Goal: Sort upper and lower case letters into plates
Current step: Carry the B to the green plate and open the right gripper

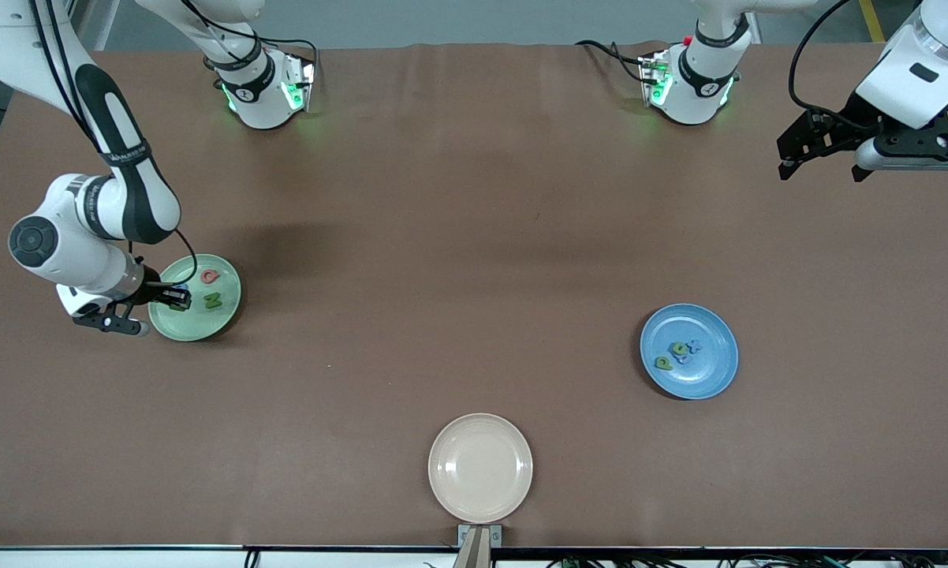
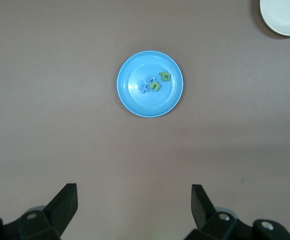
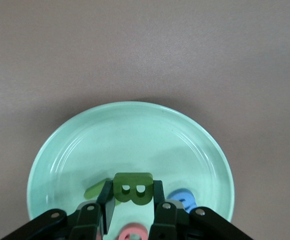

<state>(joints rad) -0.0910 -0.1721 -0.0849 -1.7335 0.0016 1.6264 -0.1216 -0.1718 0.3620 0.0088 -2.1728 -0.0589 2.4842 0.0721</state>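
Green letter B [image 3: 133, 188] pinched in right hand [image 3: 133, 210] over green plate [image 3: 74, 145]; left hand [image 2: 134, 205] wide open, empty — cream plate [image 1: 480, 467] apart.

You have one pale green plate [image 1: 225, 314], one blue plate [image 1: 714, 377], one cream plate [image 1: 480, 468] and eight letters [image 1: 214, 300]: four green, three blue, one pink.
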